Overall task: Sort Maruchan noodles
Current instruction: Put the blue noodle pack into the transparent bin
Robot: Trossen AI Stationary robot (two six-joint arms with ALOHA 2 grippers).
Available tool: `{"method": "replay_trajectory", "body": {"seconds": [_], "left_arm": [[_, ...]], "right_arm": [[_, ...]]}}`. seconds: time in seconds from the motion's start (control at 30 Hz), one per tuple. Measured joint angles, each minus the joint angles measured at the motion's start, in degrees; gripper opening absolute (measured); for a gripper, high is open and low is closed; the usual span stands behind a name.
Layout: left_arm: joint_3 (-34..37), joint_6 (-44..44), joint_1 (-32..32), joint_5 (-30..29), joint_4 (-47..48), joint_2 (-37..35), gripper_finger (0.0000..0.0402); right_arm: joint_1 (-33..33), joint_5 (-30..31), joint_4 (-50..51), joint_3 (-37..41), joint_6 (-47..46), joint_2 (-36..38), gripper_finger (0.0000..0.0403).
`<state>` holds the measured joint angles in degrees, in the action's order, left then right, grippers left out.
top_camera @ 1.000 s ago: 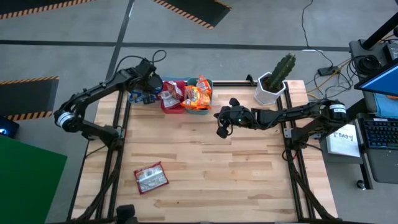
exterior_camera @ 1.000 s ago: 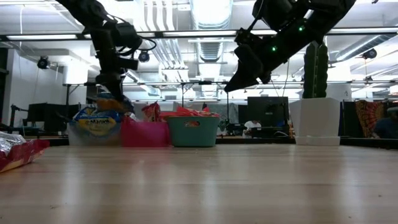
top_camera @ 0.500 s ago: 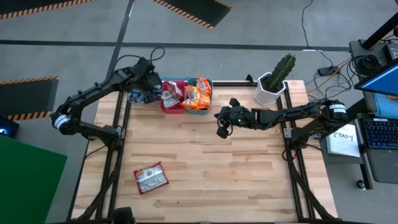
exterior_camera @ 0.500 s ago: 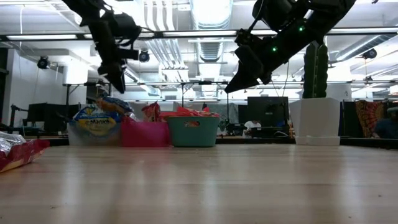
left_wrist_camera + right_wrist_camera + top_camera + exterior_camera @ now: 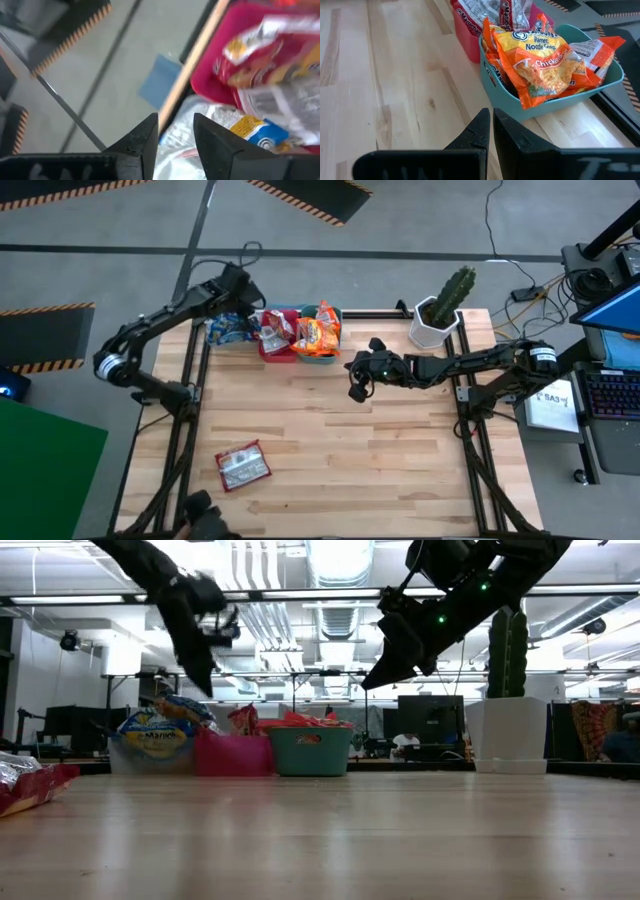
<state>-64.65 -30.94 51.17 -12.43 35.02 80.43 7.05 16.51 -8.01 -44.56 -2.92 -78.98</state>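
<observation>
From my console I see that the left gripper [image 5: 243, 288], which a second ago sat low over the blue-trimmed crinkly noodle packets [image 5: 228, 330] in the clear plastic bin [image 5: 152, 755], has lifted away with fingers now parted around nothing, leaving those packets uncovered.

Left arm stretched toward the table's far left corner, left gripper [image 5: 243, 288] raised above the clear bin [image 5: 226, 330], fingers [image 5: 140, 141] parted with nothing between them. Right gripper [image 5: 356, 392] hanging just short of the teal bin [image 5: 530, 107], fingers pressed together, empty
</observation>
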Motion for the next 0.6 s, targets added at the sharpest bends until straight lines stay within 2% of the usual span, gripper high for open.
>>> {"method": "replay_trajectory", "body": {"seconds": [0.37,0.6], "left_arm": [[2.2,3.5,1.2,-0.4,0.6,10.8,0.0054],[2.2,5.1,1.2,-0.3,1.6,14.7,0.0039]], "right_arm": [[0.0,0.0,0.0,0.0,0.0,0.0,0.0013],[0.0,0.0,0.0,0.0,0.0,0.0,0.0013]]}}
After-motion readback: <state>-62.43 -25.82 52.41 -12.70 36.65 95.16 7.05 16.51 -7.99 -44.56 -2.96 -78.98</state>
